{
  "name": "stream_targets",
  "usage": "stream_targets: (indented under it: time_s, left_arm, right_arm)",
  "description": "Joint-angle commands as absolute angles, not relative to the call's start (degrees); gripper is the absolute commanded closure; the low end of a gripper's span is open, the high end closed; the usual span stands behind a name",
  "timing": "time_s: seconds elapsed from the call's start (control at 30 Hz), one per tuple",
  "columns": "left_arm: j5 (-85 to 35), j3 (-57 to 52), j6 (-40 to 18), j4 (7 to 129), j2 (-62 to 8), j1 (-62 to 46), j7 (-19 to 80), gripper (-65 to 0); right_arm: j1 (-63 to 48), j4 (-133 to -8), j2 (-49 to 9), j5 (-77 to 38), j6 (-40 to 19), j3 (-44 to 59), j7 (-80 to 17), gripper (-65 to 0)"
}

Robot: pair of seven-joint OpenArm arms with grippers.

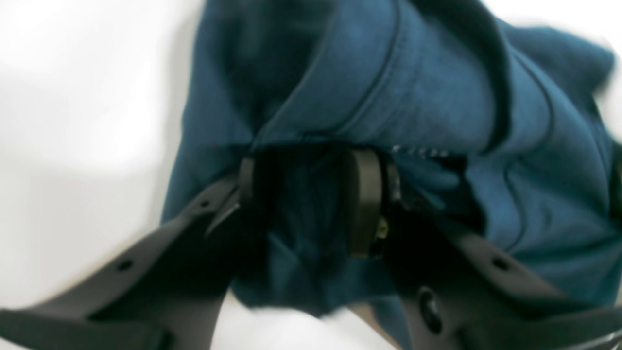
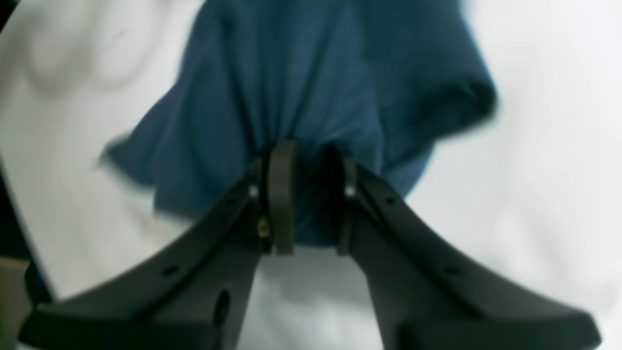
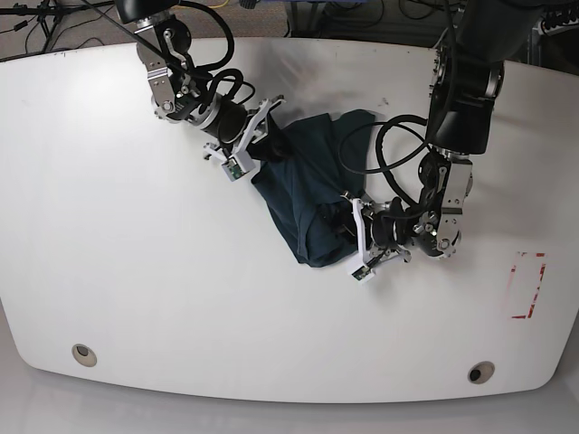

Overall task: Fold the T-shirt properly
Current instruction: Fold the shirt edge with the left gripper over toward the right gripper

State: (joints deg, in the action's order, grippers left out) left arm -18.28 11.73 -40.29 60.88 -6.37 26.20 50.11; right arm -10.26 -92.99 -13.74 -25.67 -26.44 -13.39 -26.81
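Observation:
The dark teal T-shirt [image 3: 303, 185] lies crumpled in the middle of the white table [image 3: 136, 244], bunched between both arms. In the base view my right gripper [image 3: 262, 136] is at the shirt's upper left edge and my left gripper [image 3: 341, 221] at its lower right edge. In the left wrist view the left gripper [image 1: 306, 194] is part open over a thick fold of the T-shirt [image 1: 427, 97] near a stitched hem. In the right wrist view the right gripper [image 2: 313, 194] is shut on gathered cloth of the T-shirt [image 2: 301, 82], which fans out from the pinch.
A red rectangle mark [image 3: 527, 285] sits near the table's right edge. Two round fittings [image 3: 83, 354] [image 3: 480, 372] lie near the front edge. Black cables [image 3: 398, 154] loop beside the left arm, and more cables lie behind the table's back edge.

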Motion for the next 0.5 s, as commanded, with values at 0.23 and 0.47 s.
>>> stream_targets:
  time_s: [0.23, 0.47]
  left_arm:
    - [-18.86, 5.93, -40.0, 81.54, -7.52, 28.0, 55.34, -21.8]
    - [-18.59, -0.66, -40.0, 95.16, -10.42, 20.44, 58.07, -21.8]
  right_arm:
    - [-4.7, -104.31, -12.0, -26.24, -26.77, -12.79, -36.0, -11.7]
    - [1.63, -103.43, -9.71, -26.15, -26.77, -13.23, -38.81, -11.9]
